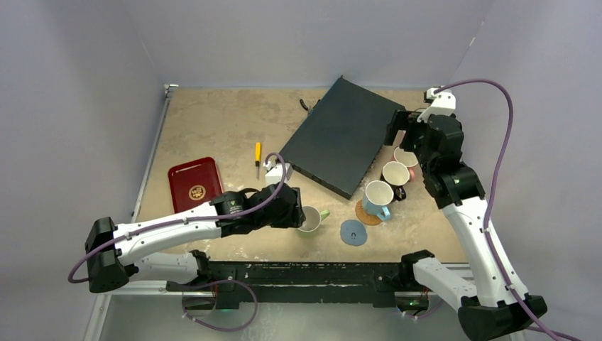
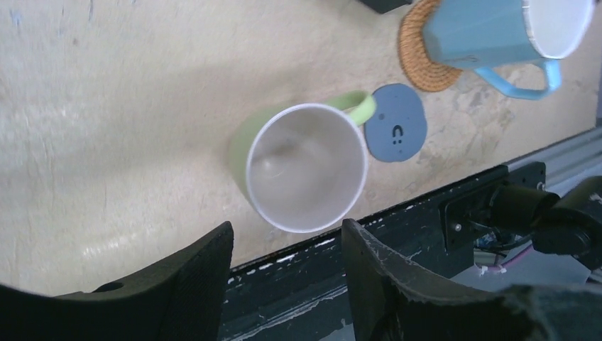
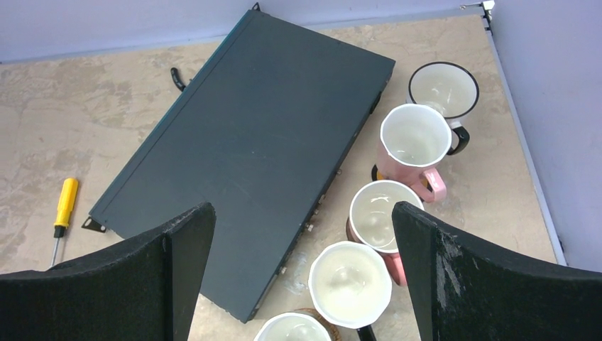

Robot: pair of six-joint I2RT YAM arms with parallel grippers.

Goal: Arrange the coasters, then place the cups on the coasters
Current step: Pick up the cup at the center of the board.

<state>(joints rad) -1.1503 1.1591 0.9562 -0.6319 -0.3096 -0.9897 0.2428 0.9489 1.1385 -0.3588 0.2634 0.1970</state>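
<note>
A green cup [image 2: 305, 167] stands upright on the bare table, its handle toward a blue-grey coaster [image 2: 396, 132] just beside it. My left gripper [image 2: 287, 234] is open just left of the cup, which sits just past the fingertips and untouched; from above, the left gripper [image 1: 294, 213] is at the green cup [image 1: 310, 219]. A light blue cup [image 1: 378, 197] rests on a tan cork coaster [image 1: 366, 213]. My right gripper [image 3: 302, 213] hangs open and empty high over a row of several cups, among them a pink cup [image 3: 415, 138] and a dark cup [image 3: 444, 89].
A flat dark box [image 1: 341, 135] lies diagonally at mid-table, its edge close to the cup row. A dark red tray [image 1: 195, 183] sits at the left and a yellow screwdriver [image 1: 258, 153] behind my left arm. The black front rail [image 2: 397, 234] runs close to the green cup.
</note>
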